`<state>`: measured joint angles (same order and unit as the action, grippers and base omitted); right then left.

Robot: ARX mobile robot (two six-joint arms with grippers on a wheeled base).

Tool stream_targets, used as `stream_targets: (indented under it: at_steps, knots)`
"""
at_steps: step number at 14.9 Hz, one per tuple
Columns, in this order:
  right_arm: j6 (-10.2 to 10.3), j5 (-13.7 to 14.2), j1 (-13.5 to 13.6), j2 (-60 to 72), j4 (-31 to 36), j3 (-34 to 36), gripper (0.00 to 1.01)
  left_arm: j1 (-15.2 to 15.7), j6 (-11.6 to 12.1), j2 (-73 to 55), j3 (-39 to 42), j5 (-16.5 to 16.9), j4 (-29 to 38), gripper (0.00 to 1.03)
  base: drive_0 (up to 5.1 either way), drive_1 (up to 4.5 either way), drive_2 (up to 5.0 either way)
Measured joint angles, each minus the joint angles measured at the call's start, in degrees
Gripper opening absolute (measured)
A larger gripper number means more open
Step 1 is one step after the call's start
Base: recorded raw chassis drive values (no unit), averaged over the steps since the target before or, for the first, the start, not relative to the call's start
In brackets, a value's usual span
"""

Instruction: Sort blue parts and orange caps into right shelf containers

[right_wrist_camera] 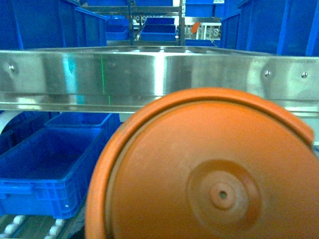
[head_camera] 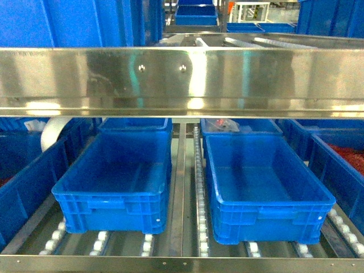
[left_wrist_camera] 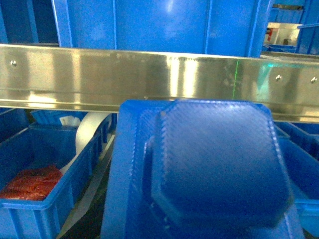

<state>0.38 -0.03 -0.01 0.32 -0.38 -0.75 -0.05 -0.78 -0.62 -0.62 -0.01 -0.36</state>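
Observation:
A blue part (left_wrist_camera: pixel 219 164) fills most of the left wrist view, hanging close to the camera in front of the shelf with my left gripper shut on it; the fingers are hidden behind it. An orange cap (right_wrist_camera: pixel 209 174) fills the right wrist view the same way, end-on, held by my right gripper with its fingers hidden. Two right shelf containers stand side by side on the lower shelf: a left bin (head_camera: pixel 111 210) and a right bin (head_camera: pixel 267 219), both with nothing showing inside. Neither gripper appears in the head view.
A wide steel shelf beam (head_camera: pixel 182 79) crosses above the bins. Roller tracks (head_camera: pixel 199 216) run under and between them. A side bin holds red items (left_wrist_camera: pixel 30 181); more red items (head_camera: pixel 350 156) lie far right. A white roll (head_camera: pixel 54 131) sits back left.

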Motion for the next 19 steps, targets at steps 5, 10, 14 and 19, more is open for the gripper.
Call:
stream_targets:
  at_steps: [5, 10, 14, 19]
  knots:
    - [0.0, 0.0, 0.0, 0.0, 0.02, 0.0, 0.45, 0.0, 0.11, 0.0, 0.0, 0.0, -0.02, 0.42, 0.0, 0.0, 0.0]
    - [0.0, 0.02, 0.0, 0.0, 0.04, 0.0, 0.45, 0.0, 0.17, 0.0, 0.0, -0.04, -0.04, 0.42, 0.0, 0.0, 0.0]
    - [0.0, 0.0, 0.0, 0.0, 0.02, 0.0, 0.45, 0.0, 0.2, 0.0, 0.0, -0.04, -0.02, 0.42, 0.0, 0.0, 0.0]
    - [0.0, 0.0, 0.0, 0.0, 0.02, 0.0, 0.45, 0.0, 0.22, 0.0, 0.0, -0.04, -0.04, 0.42, 0.0, 0.0, 0.0]
